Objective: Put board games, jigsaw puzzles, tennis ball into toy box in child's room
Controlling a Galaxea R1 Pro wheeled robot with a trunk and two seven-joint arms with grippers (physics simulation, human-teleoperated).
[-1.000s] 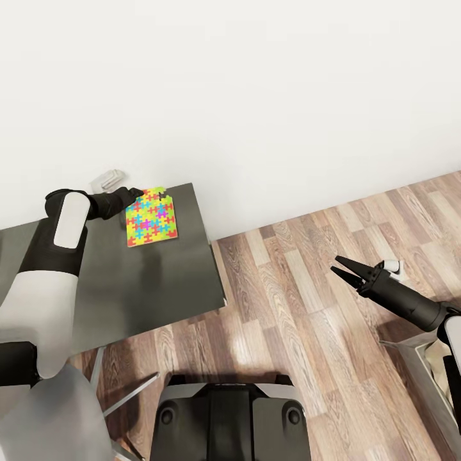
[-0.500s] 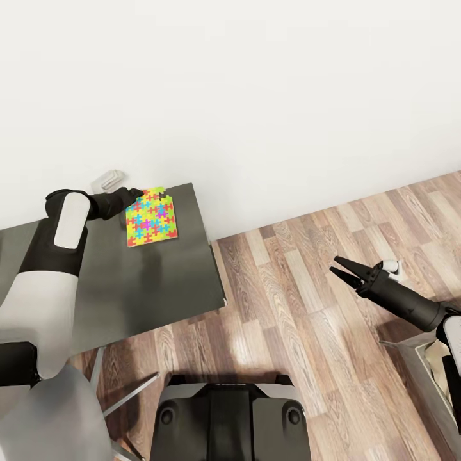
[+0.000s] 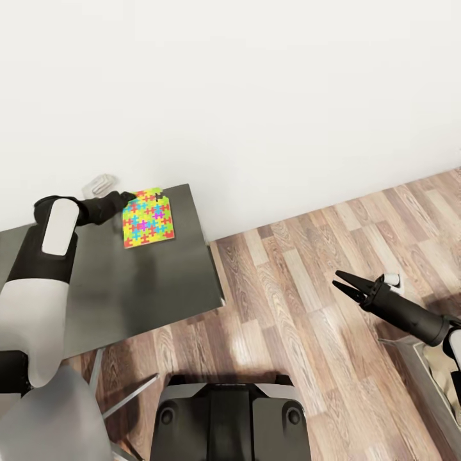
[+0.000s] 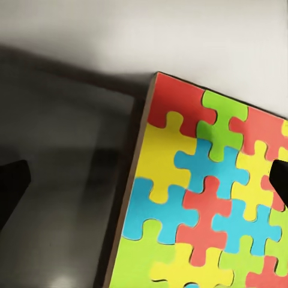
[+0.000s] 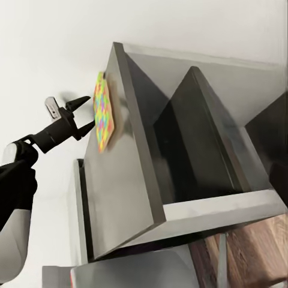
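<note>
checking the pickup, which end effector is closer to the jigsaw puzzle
Left. The left end effector is right at the jigsaw puzzle edge on the table; the right end effector hangs over the floor, well away.

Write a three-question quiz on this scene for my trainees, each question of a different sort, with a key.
1. True or false: the jigsaw puzzle lies flat on the dark tabletop, near the corner by the wall.
2. Which gripper is at the puzzle's edge? A) left gripper B) right gripper
3. Fill in: the right gripper hangs with its jaws open over the wood-plank ____.

Key: 1 true. 2 A; the right wrist view shows its jaws open beside the puzzle. 3 floor.
</note>
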